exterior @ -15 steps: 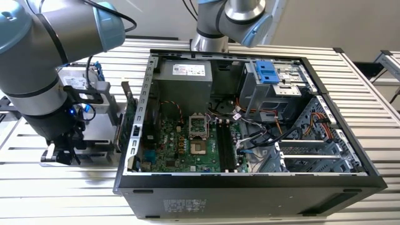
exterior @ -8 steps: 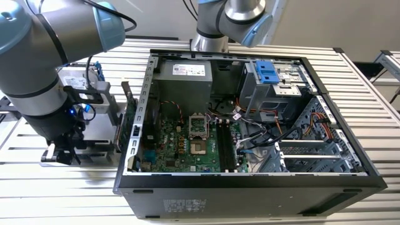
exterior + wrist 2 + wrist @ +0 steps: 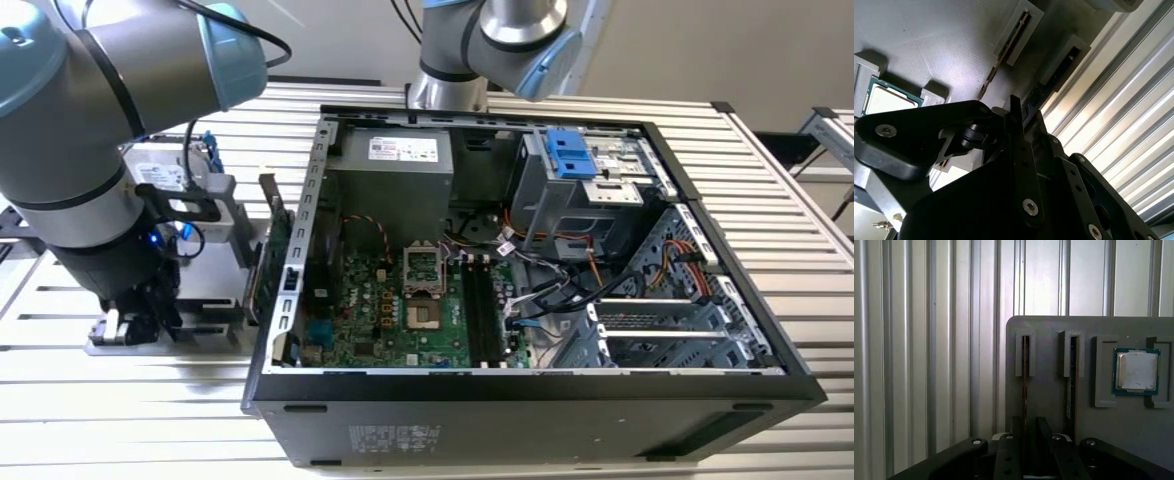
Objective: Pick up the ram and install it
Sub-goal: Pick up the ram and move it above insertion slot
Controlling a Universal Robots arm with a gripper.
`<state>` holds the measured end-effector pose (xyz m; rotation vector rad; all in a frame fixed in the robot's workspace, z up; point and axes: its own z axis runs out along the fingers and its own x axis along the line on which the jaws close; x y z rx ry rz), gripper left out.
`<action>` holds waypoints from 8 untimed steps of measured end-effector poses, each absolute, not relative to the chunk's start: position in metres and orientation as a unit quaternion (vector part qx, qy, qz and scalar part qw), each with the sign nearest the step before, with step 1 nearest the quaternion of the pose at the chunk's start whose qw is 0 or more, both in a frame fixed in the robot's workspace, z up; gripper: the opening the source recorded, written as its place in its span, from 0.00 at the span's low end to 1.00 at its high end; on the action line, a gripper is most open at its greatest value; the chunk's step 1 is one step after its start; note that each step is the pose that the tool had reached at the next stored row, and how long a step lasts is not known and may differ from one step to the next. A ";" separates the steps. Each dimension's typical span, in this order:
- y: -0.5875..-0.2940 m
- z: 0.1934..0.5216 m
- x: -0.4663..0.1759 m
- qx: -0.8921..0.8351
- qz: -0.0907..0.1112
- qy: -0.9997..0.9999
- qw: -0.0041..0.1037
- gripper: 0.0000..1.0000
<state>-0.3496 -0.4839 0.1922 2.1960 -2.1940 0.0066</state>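
I see my black gripper [image 3: 1028,424] poised over the middle of the ram [image 3: 1025,371], a thin dark green circuit-board stick; I cannot tell whether it grips. The ram stands on edge in a grey slotted tray [image 3: 1049,324], its long axis running straight beneath the gripper, parallel to the grooves of the ribbed metal table [image 3: 914,340].

Arm [image 3: 94,150]: we see it folded low at the exterior view's left.
Pincer [image 3: 131,322]: we see it aimed downward.
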 end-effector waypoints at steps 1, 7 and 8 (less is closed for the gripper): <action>-0.484 0.192 -0.350 0.707 0.002 -0.707 0.019 1.00; -0.485 0.192 -0.349 0.707 0.002 -0.707 0.019 1.00; -0.485 0.192 -0.349 0.707 0.002 -0.707 0.019 1.00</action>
